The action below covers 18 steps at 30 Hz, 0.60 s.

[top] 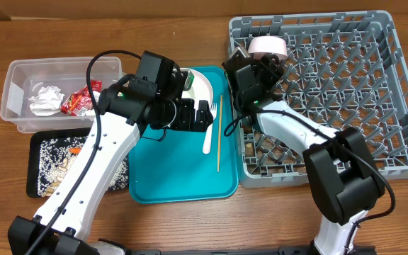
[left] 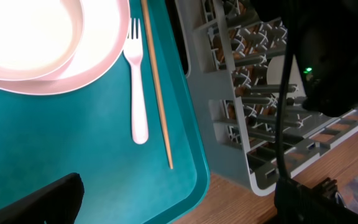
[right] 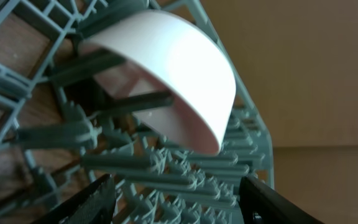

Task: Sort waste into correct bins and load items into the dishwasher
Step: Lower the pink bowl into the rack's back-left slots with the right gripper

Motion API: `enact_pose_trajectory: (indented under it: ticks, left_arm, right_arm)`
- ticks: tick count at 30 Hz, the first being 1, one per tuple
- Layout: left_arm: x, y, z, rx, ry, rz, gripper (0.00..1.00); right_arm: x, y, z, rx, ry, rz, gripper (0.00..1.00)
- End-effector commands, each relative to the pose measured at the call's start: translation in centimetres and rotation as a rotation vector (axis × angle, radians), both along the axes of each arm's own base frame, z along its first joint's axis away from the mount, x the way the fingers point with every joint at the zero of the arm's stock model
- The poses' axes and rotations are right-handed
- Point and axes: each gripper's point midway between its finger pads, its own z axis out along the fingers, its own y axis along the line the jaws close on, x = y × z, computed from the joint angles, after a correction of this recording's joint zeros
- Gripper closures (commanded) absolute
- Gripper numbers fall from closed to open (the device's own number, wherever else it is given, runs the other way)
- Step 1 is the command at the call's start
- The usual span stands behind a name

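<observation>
With my right jaws apart and off the white bowl (top: 268, 48), which sits tilted on pegs in the dish rack's (top: 346, 85) upper-left corner, and my left jaws wide open above the teal tray (top: 176, 170), a careless pull-back could clip its rim and topple it.

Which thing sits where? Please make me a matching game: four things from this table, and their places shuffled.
Things:
1. tilted bowl
2. fork
3. napkins
4. crumbs

Places:
A. black tray
B. teal tray
C. grey rack
D. clear tub

Pairs: 1-C, 2-B, 3-D, 4-A.
</observation>
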Motion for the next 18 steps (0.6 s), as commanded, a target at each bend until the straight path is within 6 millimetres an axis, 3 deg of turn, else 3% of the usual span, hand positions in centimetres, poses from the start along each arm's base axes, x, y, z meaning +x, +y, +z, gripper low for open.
enact_pose_trajectory:
  ticks: [1,4,7,9,14,16,18]
  left_arm:
    - [0.3,-0.1,1.8,-0.013,-0.058,-0.008,0.0]
    - [0.3,-0.1,1.8,-0.013,-0.057,-0.008,0.0]
    - [0.3,-0.1,1.8,-0.013,-0.058,-0.008,0.0]
    - [0.3,-0.1,1.8,-0.013,-0.057,-0.008,0.0]
    - [0.3,-0.1,1.8,-0.013,-0.057,-0.008,0.0]
    - [0.3,-0.1,1.8,-0.013,-0.057,-0.008,0.0]
    - [0.3,-0.1,1.8,-0.013,-0.057,-0.008,0.0]
  right_arm:
    - [-0.4,0.4,2.9,0.17,-0.069,-0.013,0.34]
    - [-1.0,1.2,3.9,0.242,-0.06,0.021,0.33]
    - [-1.2,1.0,6.6,0.355,-0.146,-0.015,0.25]
    - [-1.4,0.9,8.0,0.445,-0.194,-0.035,0.26]
    - [-1.9,1.2,11.1,0.677,-0.225,0.001,0.86]
    - [-1.9,0.8,12.2,0.784,-0.235,0.004,0.96]
    - [-1.8,1.3,12.4,0.94,-0.129,0.093,0.96]
